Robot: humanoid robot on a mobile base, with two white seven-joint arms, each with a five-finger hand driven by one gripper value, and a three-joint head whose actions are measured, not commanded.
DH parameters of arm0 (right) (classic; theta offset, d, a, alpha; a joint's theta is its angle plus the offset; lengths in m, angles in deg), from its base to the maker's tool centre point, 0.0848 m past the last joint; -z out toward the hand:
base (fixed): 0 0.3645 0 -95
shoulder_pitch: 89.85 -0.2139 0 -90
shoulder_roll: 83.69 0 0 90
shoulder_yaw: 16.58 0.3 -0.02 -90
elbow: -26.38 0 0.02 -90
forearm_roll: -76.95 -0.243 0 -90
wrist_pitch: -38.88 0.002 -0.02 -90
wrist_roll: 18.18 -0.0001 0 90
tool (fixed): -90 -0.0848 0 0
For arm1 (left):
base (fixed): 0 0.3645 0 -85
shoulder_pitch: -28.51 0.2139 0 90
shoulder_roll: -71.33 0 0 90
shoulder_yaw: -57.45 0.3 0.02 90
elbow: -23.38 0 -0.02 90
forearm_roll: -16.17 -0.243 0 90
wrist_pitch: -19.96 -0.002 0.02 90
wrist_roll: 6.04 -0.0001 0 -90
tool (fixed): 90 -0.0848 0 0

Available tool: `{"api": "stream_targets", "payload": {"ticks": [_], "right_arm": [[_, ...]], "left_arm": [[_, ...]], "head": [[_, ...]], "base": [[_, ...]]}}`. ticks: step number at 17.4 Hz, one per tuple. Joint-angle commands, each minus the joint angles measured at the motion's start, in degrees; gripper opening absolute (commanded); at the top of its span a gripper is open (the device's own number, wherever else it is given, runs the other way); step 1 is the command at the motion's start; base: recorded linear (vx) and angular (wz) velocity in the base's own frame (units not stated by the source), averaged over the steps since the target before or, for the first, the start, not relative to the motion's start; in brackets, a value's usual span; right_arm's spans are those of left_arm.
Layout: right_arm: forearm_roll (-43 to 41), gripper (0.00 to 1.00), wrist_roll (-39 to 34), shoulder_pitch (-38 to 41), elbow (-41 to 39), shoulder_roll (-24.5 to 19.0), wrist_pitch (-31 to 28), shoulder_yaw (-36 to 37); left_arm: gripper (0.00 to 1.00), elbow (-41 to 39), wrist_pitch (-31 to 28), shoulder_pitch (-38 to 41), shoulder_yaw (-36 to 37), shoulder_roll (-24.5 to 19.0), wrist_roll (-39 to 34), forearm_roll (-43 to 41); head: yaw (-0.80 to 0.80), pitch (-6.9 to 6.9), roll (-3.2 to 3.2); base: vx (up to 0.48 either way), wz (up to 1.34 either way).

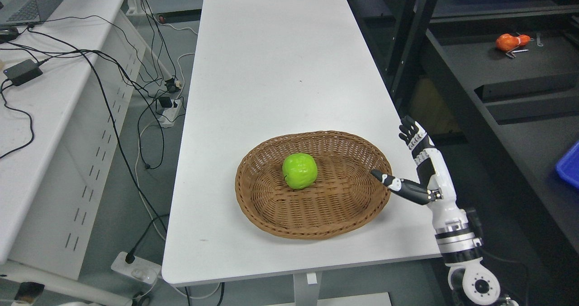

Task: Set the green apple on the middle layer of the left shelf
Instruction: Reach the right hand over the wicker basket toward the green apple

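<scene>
A green apple (299, 171) lies in a brown wicker basket (344, 209) on the near half of the white table (276, 62). My right hand (414, 163) is at the table's right edge, just right of the basket. Its fingers are spread and hold nothing. The thumb (384, 178) points left over the basket's right rim, well apart from the apple. The left arm does not show.
A dark shelf unit (497, 71) stands to the right, with an orange object (509, 42) on one layer and blue bins (570, 166). A white desk (49, 93) with cables, a laptop and a power brick stands to the left. Power strips lie on the floor.
</scene>
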Motion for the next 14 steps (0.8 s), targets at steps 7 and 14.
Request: {"api": "stream_targets", "payload": {"ticks": [7, 14], "right_arm": [[20.90, 1.00, -6.73, -19.28, -0.15, 23.58, 6.72, -30.26], [38.61, 1.00, -12.86, -23.06, 2.14, 19.87, 1.37, -35.95]], "left_arm": [[1.00, -0.03, -0.04, 0.00, 0.00, -1.00, -0.02, 0.00], [1.00, 0.05, -0.04, 0.00, 0.00, -1.00, -0.02, 0.00]], "head": [[0.00, 0.00, 0.00], [0.00, 0.00, 0.00]], "base": [[0.033, -0.01], [0.000, 0.00]]}}
